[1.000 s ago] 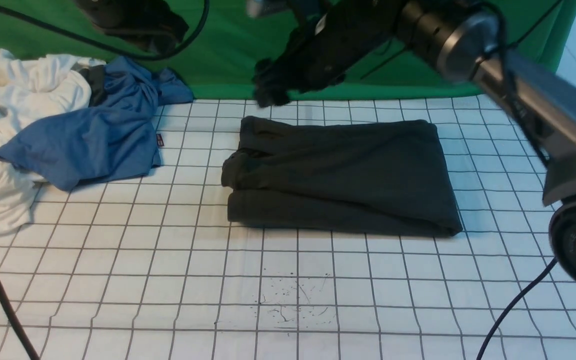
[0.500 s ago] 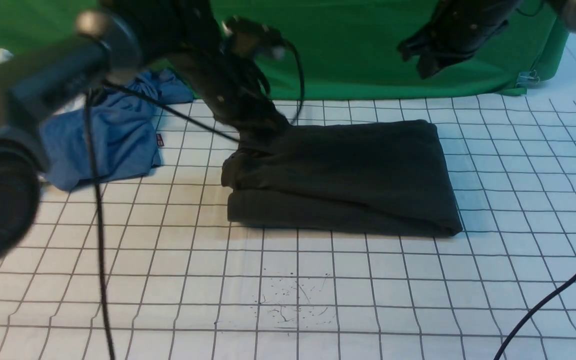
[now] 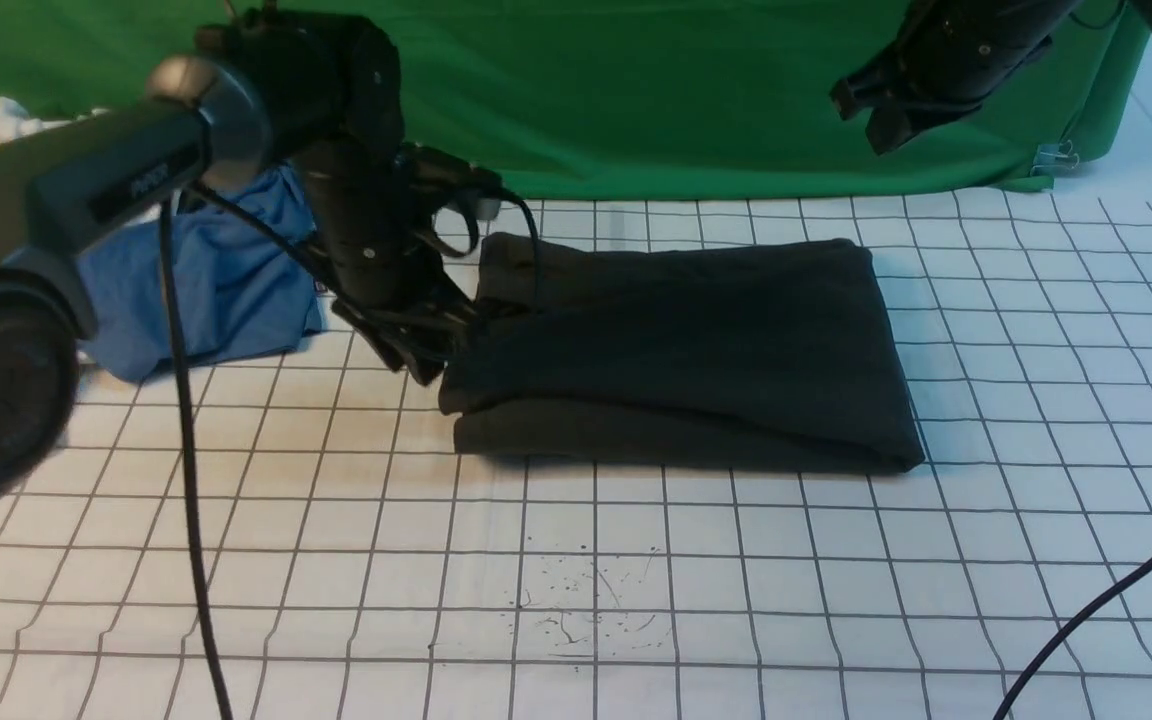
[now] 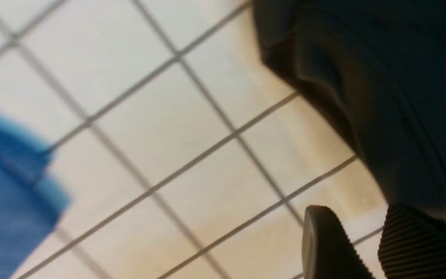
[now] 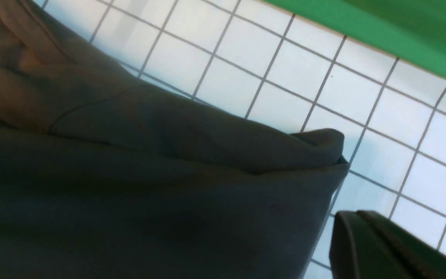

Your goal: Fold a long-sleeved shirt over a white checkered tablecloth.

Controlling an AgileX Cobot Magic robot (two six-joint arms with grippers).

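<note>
The long-sleeved shirt point(image 3: 686, 340) lies folded into a dark rectangle on the white checkered tablecloth point(image 3: 636, 560). My left gripper point(image 3: 426, 355) is low at the shirt's left edge. In the left wrist view its fingers point(image 4: 323, 240) stand apart, open, with only tablecloth point(image 4: 149, 116) showing in the gap; one ribbed pad sits against the shirt's hem point(image 4: 381, 116). My right gripper point(image 3: 881, 115) hangs high above the shirt's far right corner, shut and empty. In the right wrist view the right gripper point(image 5: 343, 219) is above the tablecloth point(image 5: 285, 77), beside that shirt corner point(image 5: 323, 143).
A blue garment point(image 3: 206, 290) lies crumpled at the back left, partly behind my left arm, with white cloth point(image 3: 6, 120) beyond it. A green backdrop point(image 3: 636, 90) hangs along the far edge. Black cables point(image 3: 1106, 600) trail across the tablecloth at both sides.
My right arm swung from above the shirt's far left corner to the upper right, and its jaws shut. My left arm came down to the shirt's left edge.
</note>
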